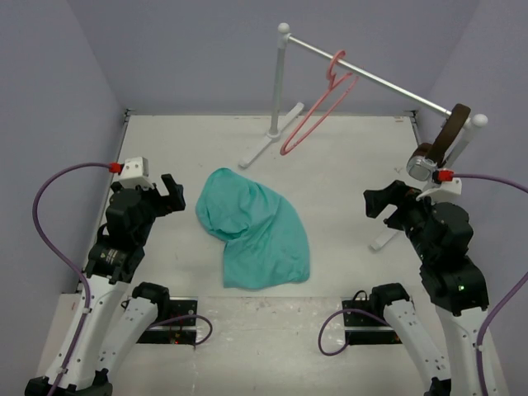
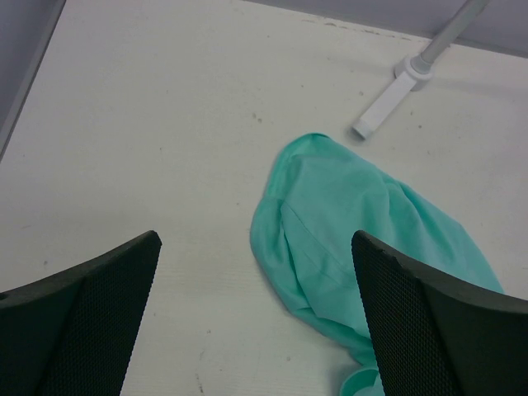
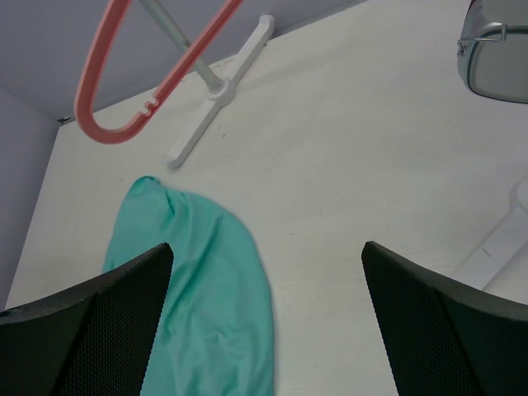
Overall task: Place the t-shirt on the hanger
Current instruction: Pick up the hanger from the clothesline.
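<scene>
The teal t-shirt (image 1: 253, 229) lies crumpled on the white table, midway between the two arms; it also shows as a teal heap (image 2: 355, 223) in the left wrist view and at lower left (image 3: 206, 297) in the right wrist view. The pink hanger (image 1: 318, 111) hangs by its hook from the silver rack rod (image 1: 371, 80) at the back, its lower corner (image 3: 111, 124) visible to the right wrist camera. My left gripper (image 1: 175, 198) stands open just left of the shirt, holding nothing. My right gripper (image 1: 378, 202) is open too, to the shirt's right and apart from it.
The rack's white upright (image 1: 279, 82) and its foot (image 1: 268, 140) stand at the back centre; its other foot (image 1: 384, 239) sits beside my right arm. A brown strap with a metal cylinder (image 1: 429, 161) hangs at the rod's right end. Purple walls close in on both sides.
</scene>
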Available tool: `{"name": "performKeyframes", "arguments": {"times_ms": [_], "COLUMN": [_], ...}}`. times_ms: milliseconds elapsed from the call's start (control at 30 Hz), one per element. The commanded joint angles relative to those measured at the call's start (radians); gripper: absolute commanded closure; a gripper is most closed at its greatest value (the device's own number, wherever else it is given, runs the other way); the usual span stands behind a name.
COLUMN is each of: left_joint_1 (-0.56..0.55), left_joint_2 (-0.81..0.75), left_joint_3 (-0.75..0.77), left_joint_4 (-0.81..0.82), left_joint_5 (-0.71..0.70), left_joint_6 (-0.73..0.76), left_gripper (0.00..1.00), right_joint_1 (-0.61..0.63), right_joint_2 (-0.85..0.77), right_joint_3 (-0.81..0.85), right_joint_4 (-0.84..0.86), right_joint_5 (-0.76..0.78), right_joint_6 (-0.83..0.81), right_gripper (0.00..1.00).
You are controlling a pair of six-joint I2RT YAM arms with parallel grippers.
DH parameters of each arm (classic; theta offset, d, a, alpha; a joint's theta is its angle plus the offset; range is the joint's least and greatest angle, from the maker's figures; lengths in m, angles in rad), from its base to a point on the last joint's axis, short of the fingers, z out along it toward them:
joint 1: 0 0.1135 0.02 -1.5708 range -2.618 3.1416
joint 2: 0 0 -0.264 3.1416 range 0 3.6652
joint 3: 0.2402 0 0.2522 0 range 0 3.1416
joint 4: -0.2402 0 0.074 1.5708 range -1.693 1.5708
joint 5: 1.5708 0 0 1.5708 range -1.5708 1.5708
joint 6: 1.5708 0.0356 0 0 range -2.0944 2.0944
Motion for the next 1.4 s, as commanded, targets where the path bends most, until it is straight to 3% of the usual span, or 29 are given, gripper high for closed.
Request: {"name": "performKeyframes", "arguments": {"times_ms": [0, 133, 267, 333, 600, 700, 800, 900, 967, 1000, 1067, 1367], "left_joint_1": [-0.003, -0.003, -0.003, -0.003, -0.003, -0.003, -0.003, -0.003, -0.003, -0.004, -0.003, -0.003], "left_joint_2": [-0.007, -0.002, 0.003, 0.008, 0.016, 0.014, 0.015, 0.017, 0.017, 0.017, 0.017, 0.013], "left_joint_3": [-0.005, -0.004, -0.004, -0.005, -0.008, -0.008, -0.009, -0.009, -0.008, -0.008, -0.008, -0.009], "left_joint_4": [0.037, 0.036, 0.036, 0.036, 0.036, 0.039, 0.037, 0.039, 0.039, 0.040, 0.040, 0.043], "left_joint_5": [-0.013, -0.021, -0.023, -0.021, -0.007, -0.008, -0.005, 0.005, 0.007, 0.009, 0.012, 0.019], "left_joint_6": [0.000, 0.000, 0.000, 0.000, 0.002, 0.002, 0.002, 0.002, 0.002, 0.002, 0.002, 0.003], "left_gripper": [0.00, 0.00, 0.00, 0.00, 0.00, 0.00, 0.00, 0.00, 0.00, 0.00, 0.00, 0.00], "right_joint_1": [0.000, 0.001, 0.040, 0.113, 0.344, 0.375, 0.378, 0.379, 0.380, 0.380, 0.379, 0.380], "right_joint_2": [0.014, 0.069, 0.260, 0.386, 0.984, 1.197, 1.353, 1.446, 1.408, 1.347, 1.291, 1.236], "right_joint_3": [-0.034, -0.083, 0.032, 0.138, 0.742, 1.040, 1.218, 1.265, 1.158, 1.098, 0.939, 0.873], "right_joint_4": [0.116, 0.372, 0.407, 0.370, 0.093, -0.046, -0.132, -0.204, -0.169, -0.073, 0.007, 0.009], "right_joint_5": [-0.074, -0.362, -0.377, -0.264, 0.447, 0.593, 0.659, 0.733, 0.733, 0.723, 0.727, 0.770], "right_joint_6": [0.068, 0.152, 0.193, 0.182, 0.164, 0.131, 0.091, 0.103, 0.107, 0.099, 0.102, 0.141], "right_gripper": [0.01, 0.01, 0.01, 0.01, 0.01, 0.01, 0.03, 0.16, 0.27, 0.33, 0.53, 0.84]}}
